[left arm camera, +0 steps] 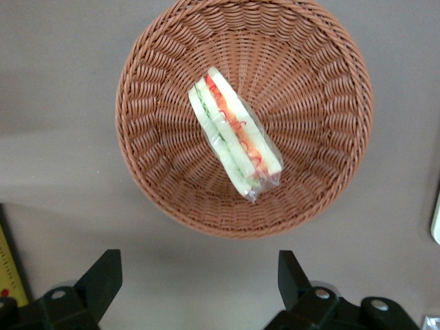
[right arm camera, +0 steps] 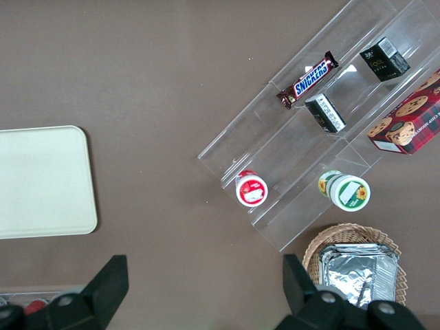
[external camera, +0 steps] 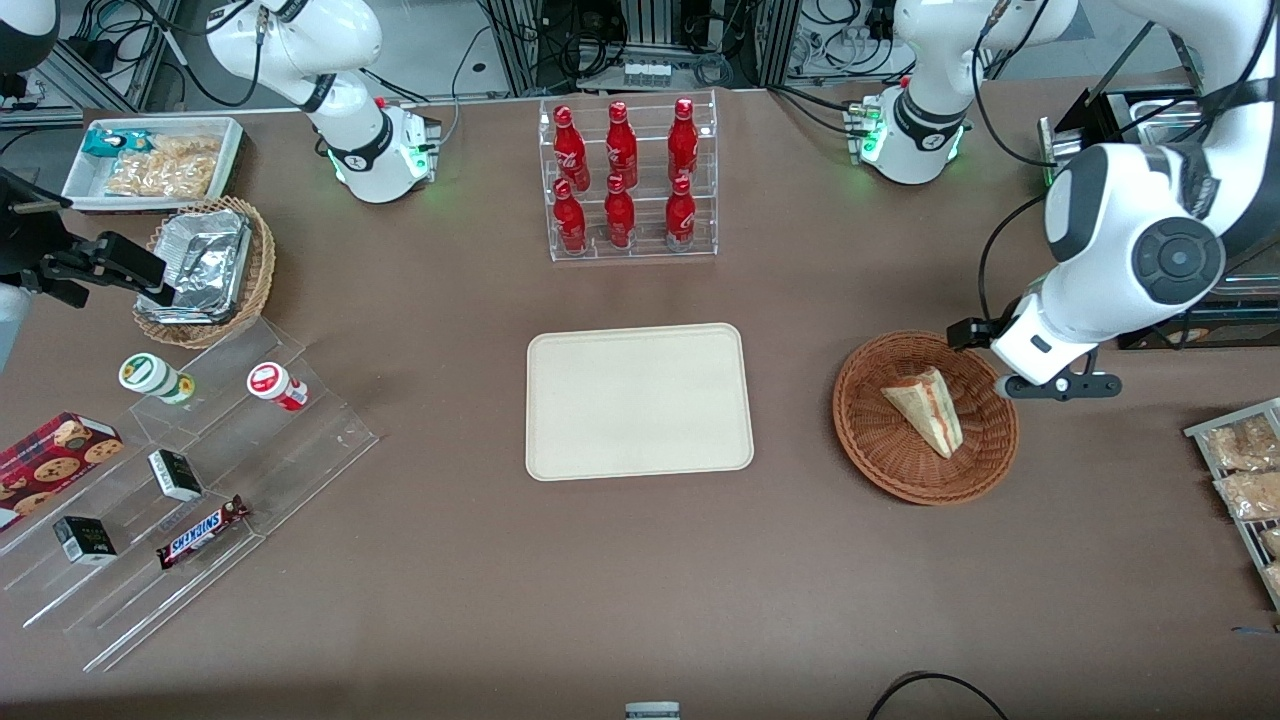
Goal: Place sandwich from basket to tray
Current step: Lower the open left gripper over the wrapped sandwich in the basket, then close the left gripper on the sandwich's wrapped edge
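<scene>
The sandwich [external camera: 925,408] [left arm camera: 234,134], a wrapped wedge of pale bread with red and green filling, lies in the round reddish-brown basket [external camera: 870,460] [left arm camera: 137,172]. The cream tray [external camera: 640,400] [right arm camera: 41,182] lies flat beside the basket, toward the parked arm's end, with nothing on it. My left gripper [external camera: 1050,385] [left arm camera: 199,275] hovers above the basket's rim on the working arm's side. Its fingers [left arm camera: 103,278] are spread wide over bare table next to the basket and hold nothing, so it is open.
A clear rack of red bottles [external camera: 630,180] stands farther from the front camera than the tray. Toward the parked arm's end are a stepped acrylic shelf of snacks [external camera: 200,470], a tan basket of foil trays [external camera: 205,265] and a white bin [external camera: 150,160]. Packets on a rack [external camera: 1245,470] lie at the working arm's end.
</scene>
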Robot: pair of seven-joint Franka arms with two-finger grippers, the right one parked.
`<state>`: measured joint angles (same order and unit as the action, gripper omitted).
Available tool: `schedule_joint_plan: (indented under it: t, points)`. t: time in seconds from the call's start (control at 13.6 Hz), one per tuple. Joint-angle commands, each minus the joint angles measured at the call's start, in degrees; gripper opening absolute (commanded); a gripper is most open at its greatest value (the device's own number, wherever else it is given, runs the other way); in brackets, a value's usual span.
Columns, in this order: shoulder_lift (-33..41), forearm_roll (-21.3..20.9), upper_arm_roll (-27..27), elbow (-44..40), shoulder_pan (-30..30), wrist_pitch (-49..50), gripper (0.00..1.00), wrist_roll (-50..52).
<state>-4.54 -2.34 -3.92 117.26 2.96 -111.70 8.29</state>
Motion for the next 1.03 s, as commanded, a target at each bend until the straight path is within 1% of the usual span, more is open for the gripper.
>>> schedule_joint_plan:
  t: [0.0, 0.29, 0.66, 0.96]
  points:
    - [0.9, 0.7, 0.1, 5.2, 0.9, -6.8, 1.0, 5.4]
    - [-1.0, 0.3, -0.6, 7.5, 2.5, -12.7, 1.0, 21.3]
    - [-4.2, 0.4, -0.6, 7.6, 3.0, -17.2, 1.0, 34.5]
    - [-6.7, 0.7, -0.5, 7.9, 2.8, -20.7, 1.0, 41.0]
